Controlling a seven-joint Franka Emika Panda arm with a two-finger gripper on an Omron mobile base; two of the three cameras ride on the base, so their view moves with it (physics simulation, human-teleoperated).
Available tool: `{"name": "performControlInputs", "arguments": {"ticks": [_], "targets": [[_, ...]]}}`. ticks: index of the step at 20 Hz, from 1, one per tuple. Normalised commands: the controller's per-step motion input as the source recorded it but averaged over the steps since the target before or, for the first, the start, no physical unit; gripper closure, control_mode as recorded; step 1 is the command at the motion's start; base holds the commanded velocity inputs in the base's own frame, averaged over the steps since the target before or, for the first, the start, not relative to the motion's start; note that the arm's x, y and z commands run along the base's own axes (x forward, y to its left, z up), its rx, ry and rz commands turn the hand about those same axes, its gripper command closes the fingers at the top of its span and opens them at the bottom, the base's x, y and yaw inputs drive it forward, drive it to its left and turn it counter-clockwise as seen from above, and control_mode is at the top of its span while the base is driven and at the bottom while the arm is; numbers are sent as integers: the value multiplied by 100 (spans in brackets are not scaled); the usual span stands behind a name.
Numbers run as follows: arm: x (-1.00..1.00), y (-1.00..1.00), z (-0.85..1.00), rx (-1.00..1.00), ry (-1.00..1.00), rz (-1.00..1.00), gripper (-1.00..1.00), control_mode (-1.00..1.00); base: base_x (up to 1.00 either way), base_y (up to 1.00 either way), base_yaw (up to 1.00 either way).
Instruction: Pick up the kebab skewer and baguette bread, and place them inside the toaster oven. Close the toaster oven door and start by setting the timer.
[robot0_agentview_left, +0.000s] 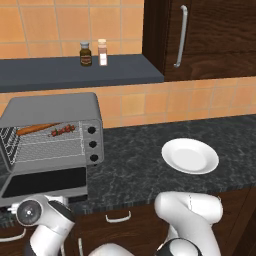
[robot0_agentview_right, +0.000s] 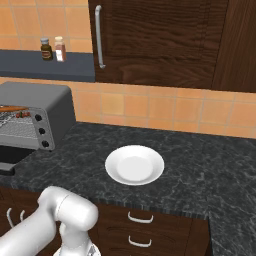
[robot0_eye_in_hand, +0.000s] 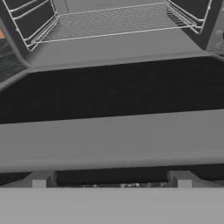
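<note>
Both foods are loaded: the baguette bread (robot0_agentview_left: 37, 129) and the kebab skewer (robot0_agentview_left: 62, 131) lie on the wire rack inside the toaster oven (robot0_agentview_left: 55, 107), upper left of the left base view; still to do, I judge, are shutting the door and setting the timer.

The toaster oven door (robot0_agentview_left: 45, 181) hangs open, folded down toward the lower left, its handle bar (robot0_eye_in_hand: 109, 135) crossing the hand view. Baguette's long axis runs left-right, tilted slightly up to the right; skewer roughly parallel. Pincer state: cannot tell.
</note>
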Motion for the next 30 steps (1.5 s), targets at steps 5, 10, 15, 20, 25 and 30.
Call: {"name": "performControlInputs", "arguments": {"ticks": [5,10,15,20,25,30], "targets": [[18,0,30,0,-3,3,-100,-100,0,0,0],[35,0,30,0,-2,6,-100,-100,0,0,0],[35,0,41,0,-2,3,-100,-100,0,0,0],[39,0,44,0,-6,3,-100,-100,0,0,0],[42,0,35,1,-17,6,-100,-100,0,0,0],[41,-1,17,1,-23,8,-100,-100,0,0,0]]}}
